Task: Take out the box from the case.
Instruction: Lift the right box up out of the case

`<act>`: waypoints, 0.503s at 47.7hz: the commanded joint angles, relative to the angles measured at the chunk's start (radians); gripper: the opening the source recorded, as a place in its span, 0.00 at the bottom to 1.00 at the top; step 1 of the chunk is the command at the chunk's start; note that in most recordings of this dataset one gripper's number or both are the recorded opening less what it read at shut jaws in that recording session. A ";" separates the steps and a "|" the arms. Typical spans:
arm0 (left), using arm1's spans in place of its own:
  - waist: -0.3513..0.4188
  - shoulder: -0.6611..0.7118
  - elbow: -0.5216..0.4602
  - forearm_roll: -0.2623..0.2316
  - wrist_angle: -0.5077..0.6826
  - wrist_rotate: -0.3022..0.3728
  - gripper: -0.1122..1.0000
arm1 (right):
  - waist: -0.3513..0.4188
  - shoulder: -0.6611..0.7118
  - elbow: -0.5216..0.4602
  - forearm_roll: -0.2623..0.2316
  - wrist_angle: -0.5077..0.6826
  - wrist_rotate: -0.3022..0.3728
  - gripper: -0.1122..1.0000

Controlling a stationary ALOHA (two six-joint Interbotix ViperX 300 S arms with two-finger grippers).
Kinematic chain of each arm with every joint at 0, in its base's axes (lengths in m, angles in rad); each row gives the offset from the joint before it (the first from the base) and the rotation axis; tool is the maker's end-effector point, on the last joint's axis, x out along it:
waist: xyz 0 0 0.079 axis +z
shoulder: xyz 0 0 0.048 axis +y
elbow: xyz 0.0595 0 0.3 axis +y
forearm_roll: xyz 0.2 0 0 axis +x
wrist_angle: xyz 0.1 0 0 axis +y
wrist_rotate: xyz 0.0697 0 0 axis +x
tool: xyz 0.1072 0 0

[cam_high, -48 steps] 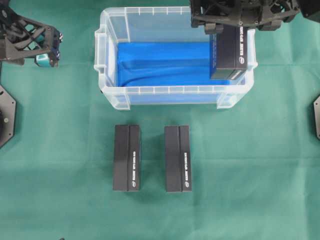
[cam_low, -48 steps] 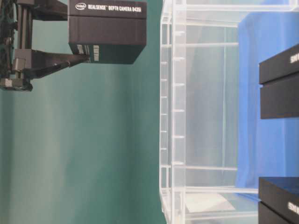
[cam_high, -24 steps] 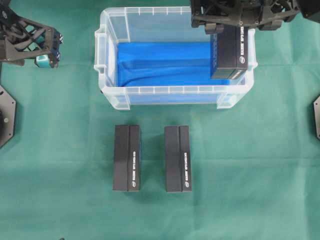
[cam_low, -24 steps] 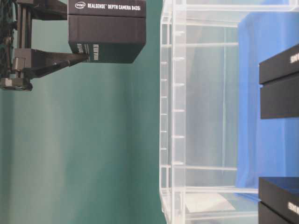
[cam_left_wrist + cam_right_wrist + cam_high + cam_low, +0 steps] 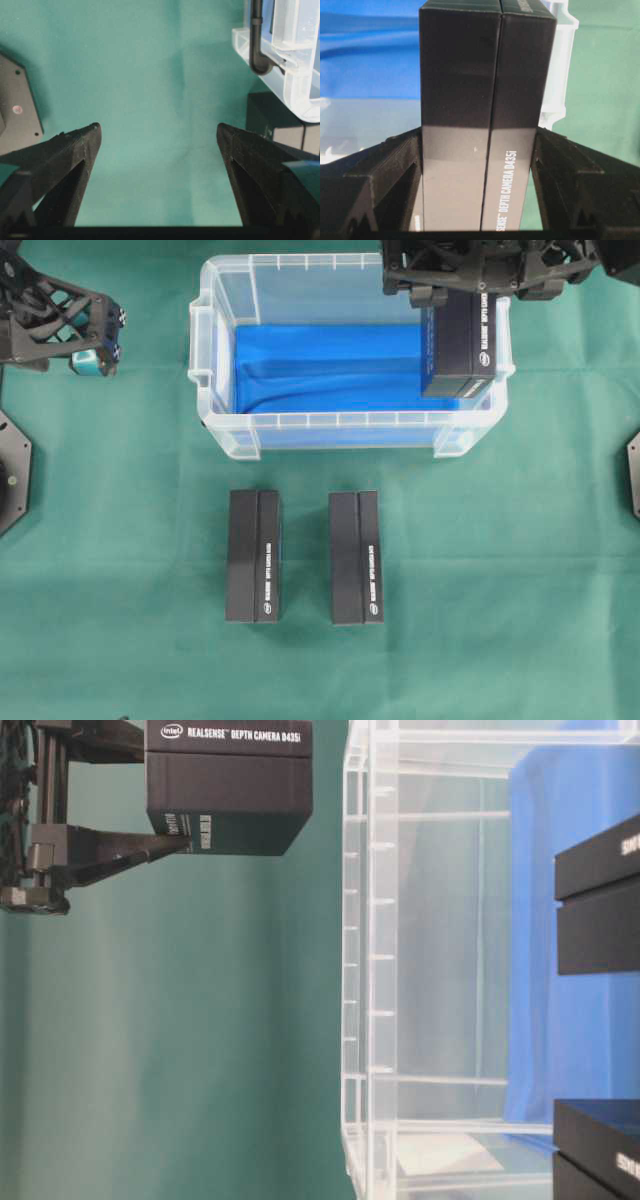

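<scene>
My right gripper [image 5: 466, 300] is shut on a black box [image 5: 458, 348] printed "RealSense Depth Camera D435i", its fingers pressed against both long sides [image 5: 479, 132]. The box [image 5: 230, 790] hangs lifted well clear of the case's rim, over the case's right end. The case [image 5: 350, 430] is a clear plastic bin with a blue lining [image 5: 330, 365], and no other box shows inside it. My left gripper [image 5: 95, 340] hovers left of the case, open, with only green cloth between its fingers [image 5: 157, 130]. The case's corner [image 5: 295, 50] shows at the left wrist view's upper right.
Two more black boxes [image 5: 253, 555] [image 5: 356, 556] lie side by side on the green cloth in front of the case. Dark mounting plates [image 5: 10, 475] [image 5: 633, 475] sit at the left and right table edges.
Nothing has moved.
</scene>
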 commanded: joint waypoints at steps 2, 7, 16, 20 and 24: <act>-0.003 -0.011 -0.012 0.000 -0.003 0.000 0.98 | 0.003 -0.037 -0.025 -0.006 -0.002 -0.002 0.68; -0.003 -0.011 -0.012 0.000 -0.003 0.000 0.98 | 0.003 -0.037 -0.025 -0.008 -0.002 -0.003 0.68; -0.003 -0.011 -0.012 -0.002 0.000 0.000 0.98 | 0.002 -0.037 -0.026 -0.017 -0.002 -0.003 0.68; -0.003 -0.011 -0.012 0.000 0.002 0.000 0.98 | 0.008 -0.037 -0.025 -0.017 -0.002 -0.003 0.68; -0.003 -0.011 -0.012 0.000 0.002 0.000 0.98 | 0.023 -0.037 -0.025 -0.017 0.002 -0.002 0.68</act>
